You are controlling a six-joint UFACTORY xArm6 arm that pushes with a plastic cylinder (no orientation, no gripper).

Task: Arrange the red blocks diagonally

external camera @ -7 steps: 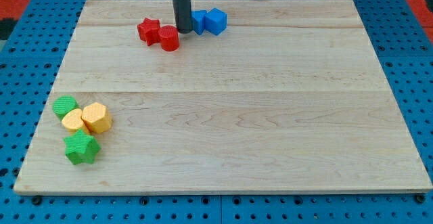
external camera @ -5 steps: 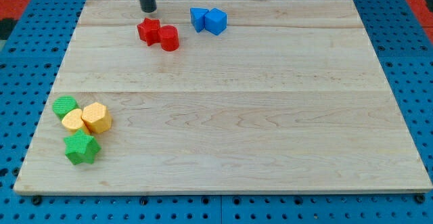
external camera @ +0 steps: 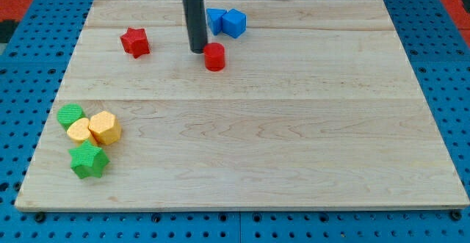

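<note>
My tip [external camera: 198, 50] sits on the desk [external camera: 294, 125]; no hand on this rig, just the rod. Red cylinder [external camera: 214, 56] just beside tip, view's right & slightly lower. Red star [external camera: 135, 42] well apart to view's left. Blue blocks [external camera: 226, 22] near, up-right.

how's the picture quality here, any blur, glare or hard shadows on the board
Camera view: evenly lit, no glare on the wooden board; the red cylinder, red star and my tip look sharp, no motion blur; shadows under the blocks are soft and faint.
</note>
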